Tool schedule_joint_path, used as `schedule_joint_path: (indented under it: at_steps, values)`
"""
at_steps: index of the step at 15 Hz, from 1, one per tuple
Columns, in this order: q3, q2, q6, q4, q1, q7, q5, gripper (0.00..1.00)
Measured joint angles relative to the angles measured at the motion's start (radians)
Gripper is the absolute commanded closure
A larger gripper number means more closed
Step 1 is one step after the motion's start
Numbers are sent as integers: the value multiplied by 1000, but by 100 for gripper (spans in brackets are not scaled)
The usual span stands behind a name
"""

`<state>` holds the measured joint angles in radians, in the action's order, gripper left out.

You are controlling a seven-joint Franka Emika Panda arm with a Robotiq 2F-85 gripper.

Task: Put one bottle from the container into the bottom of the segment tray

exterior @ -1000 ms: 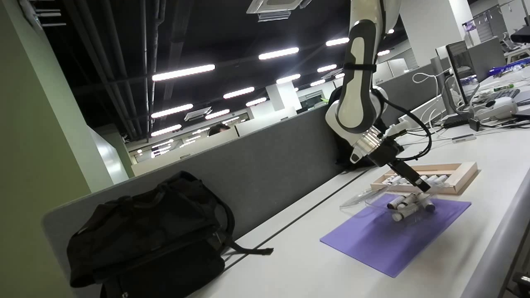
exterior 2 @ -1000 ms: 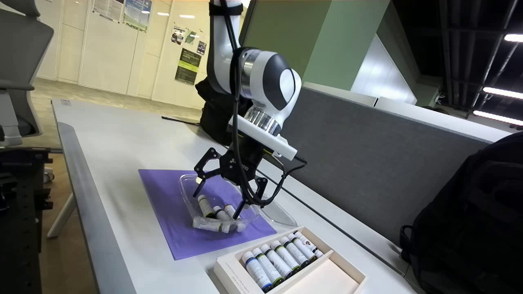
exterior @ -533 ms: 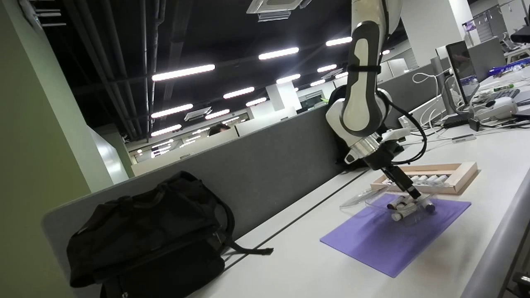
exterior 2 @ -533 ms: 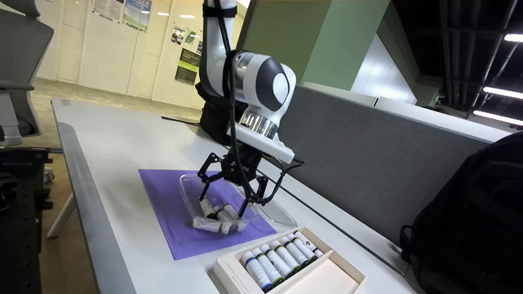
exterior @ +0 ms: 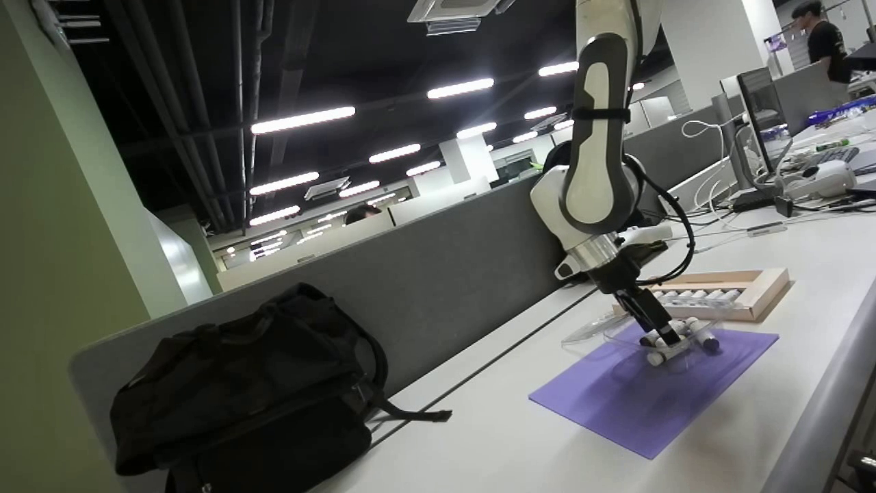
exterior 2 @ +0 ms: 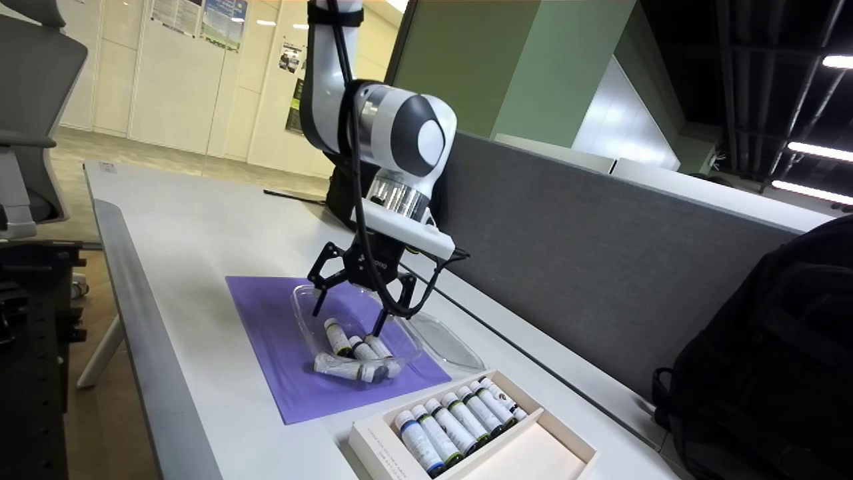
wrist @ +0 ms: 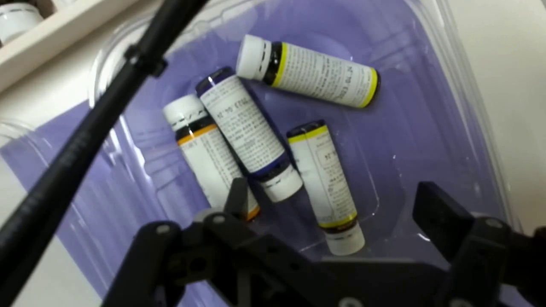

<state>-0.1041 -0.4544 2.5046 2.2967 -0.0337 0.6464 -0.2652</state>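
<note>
Tool [exterior 2: 346, 324] agape, pointing toward seven o'clock in an exterior view, the bent arm [exterior 2: 403, 133] hangs over the clear container [wrist: 409, 128], where four bottles [wrist: 243, 128] lie; the segment tray [exterior 2: 533, 450] sits at four o'clock from the container.

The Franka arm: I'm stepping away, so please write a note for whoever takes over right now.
The black two-fingered hand is open over the clear plastic container, gripping nothing.
The container, on the flat purple mat, holds four white-labelled, white-capped bottles lying on their sides.
The light tan rectangular tray sits near the mat, with a row of similar bottles in one compartment.
Done: hand over the bottles, contact unclear.
Left: grip one of the container's four, lift it out, set it in the bottom of the tray.
</note>
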Motion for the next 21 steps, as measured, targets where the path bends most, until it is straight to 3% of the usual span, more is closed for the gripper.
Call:
schedule_joint_path:
  at_steps: [5,12,21]
  values:
    - [-1,-11,35,27,25,11,-60,0]
    - [63,-14,40,34,120,-15,-328,0]
    - [67,-14,37,33,129,-39,-343,0]
